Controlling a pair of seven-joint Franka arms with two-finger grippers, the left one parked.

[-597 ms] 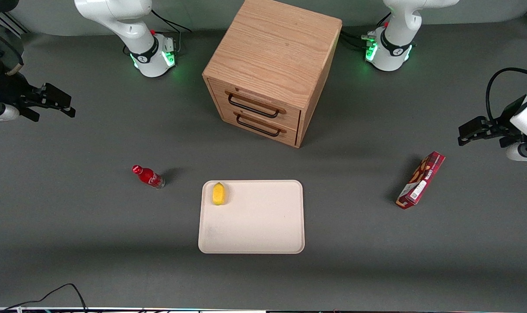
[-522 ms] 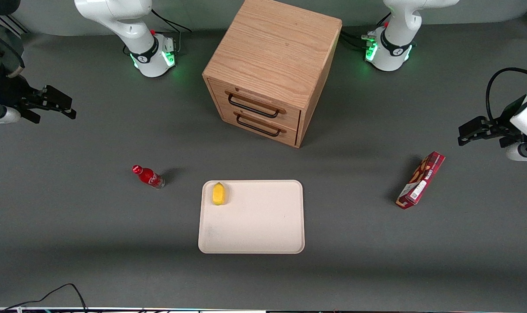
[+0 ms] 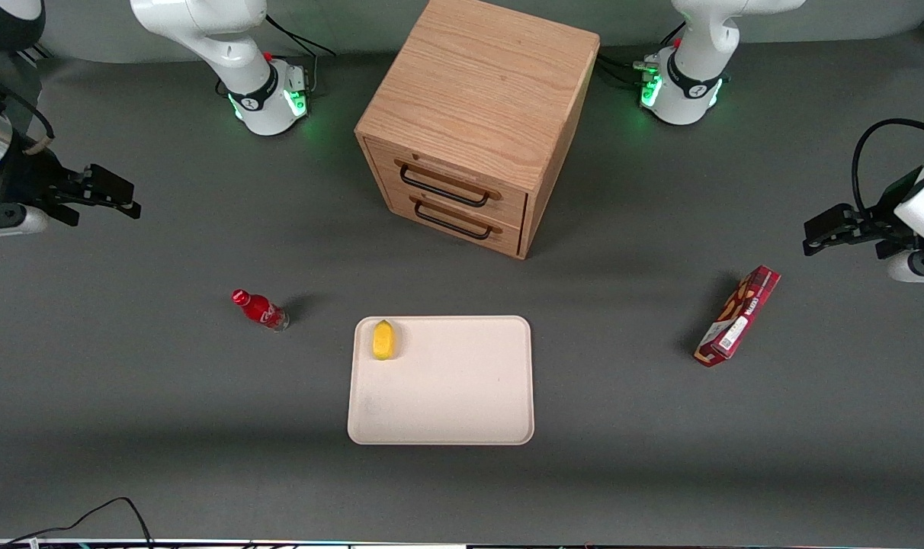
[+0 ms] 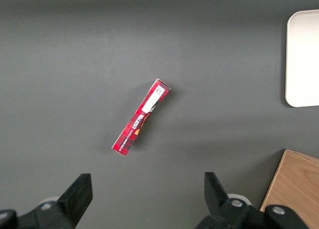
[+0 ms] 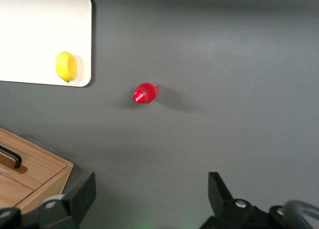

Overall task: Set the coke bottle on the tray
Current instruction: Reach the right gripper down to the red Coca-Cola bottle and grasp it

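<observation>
The small red coke bottle [image 3: 260,309] stands on the grey table beside the cream tray [image 3: 462,404], toward the working arm's end. It also shows in the right wrist view [image 5: 145,93], seen from above, with the tray [image 5: 30,40] beside it. My gripper [image 3: 119,197] hangs high above the table at the working arm's end, farther from the front camera than the bottle and well apart from it. It is open and empty; its fingers [image 5: 82,191] stand wide apart over bare table.
A yellow lemon [image 3: 383,340] lies on the tray's corner nearest the bottle. A wooden drawer cabinet [image 3: 473,122] stands farther from the front camera than the tray. A long red snack box [image 3: 738,316] lies toward the parked arm's end.
My gripper has moved a little lower and toward the table's middle. The bottle, tray and lemon have not moved.
</observation>
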